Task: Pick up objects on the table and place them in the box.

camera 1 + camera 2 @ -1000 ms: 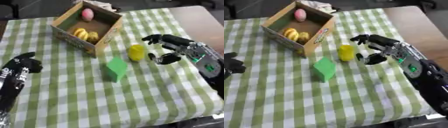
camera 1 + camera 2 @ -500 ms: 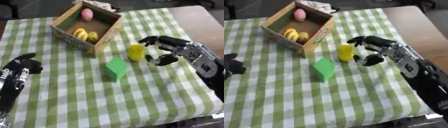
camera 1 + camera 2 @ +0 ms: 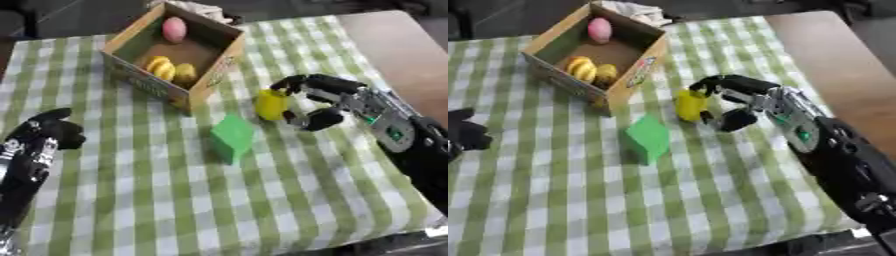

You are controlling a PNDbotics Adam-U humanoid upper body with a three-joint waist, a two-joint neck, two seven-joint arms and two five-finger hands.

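A small yellow object (image 3: 270,104) stands upright on the green checked cloth, just right of the cardboard box (image 3: 213,78). My right hand (image 3: 325,100) reaches in from the right, its fingers curved over the top of the yellow object and its thumb beside it; the fingers touch or nearly touch it. A green block (image 3: 232,137) lies in front of the box. The box holds a pink egg-shaped thing (image 3: 174,29) and yellow items (image 3: 166,68). My left hand (image 3: 45,136) rests at the lower left with its fingers curled, holding nothing.
A brown bare table surface (image 3: 394,45) shows past the cloth on the right. A white crumpled thing (image 3: 635,10) lies behind the box. The cloth's near edge runs along the bottom right.
My right hand has moved left toward the yellow object, and its fingers now arch over it. The left hand and the green block have stayed put.
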